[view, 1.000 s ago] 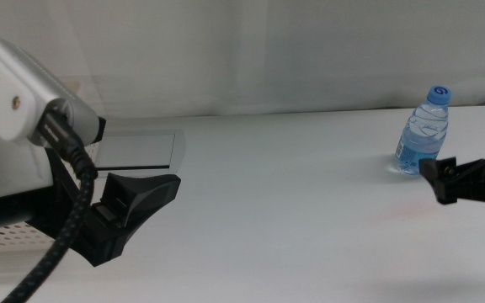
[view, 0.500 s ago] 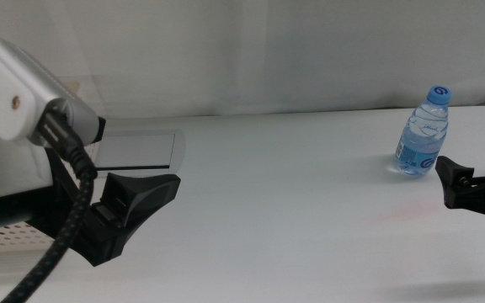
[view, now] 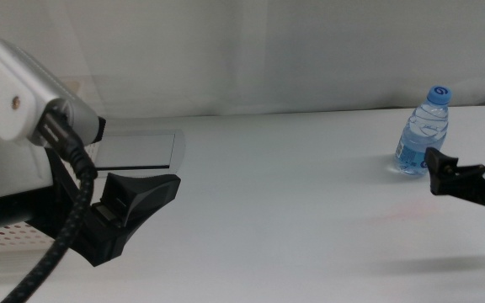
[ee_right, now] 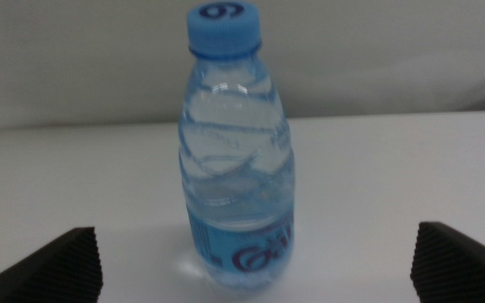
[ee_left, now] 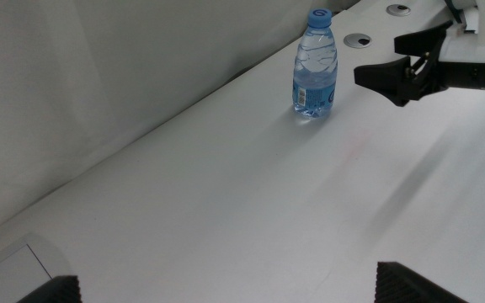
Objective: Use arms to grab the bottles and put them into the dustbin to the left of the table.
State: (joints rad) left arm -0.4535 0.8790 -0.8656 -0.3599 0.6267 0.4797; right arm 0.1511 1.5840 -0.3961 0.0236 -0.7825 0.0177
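A clear water bottle (view: 423, 130) with a blue cap and blue label stands upright at the table's right side. My right gripper (view: 468, 164) is open just in front of it, level with its lower half and not touching. The right wrist view shows the bottle (ee_right: 238, 160) centred and close, with the right gripper (ee_right: 259, 282) spread wide on both sides of it. My left gripper (view: 133, 202) hangs open at the far left, above a strip of the perforated white dustbin (view: 7, 239). The left wrist view shows the bottle (ee_left: 314, 63) far off beside the right gripper (ee_left: 419, 71).
The white table (view: 285, 210) stretches between the two arms. A grey inset plate (view: 137, 150) lies at the back left behind the left arm. Round holes (ee_left: 359, 39) mark the tabletop near the bottle. A white curtain closes off the back.
The right gripper has shifted slightly toward the bottle, and both of its spread jaw tips now show. The left arm and the bottle have not moved.
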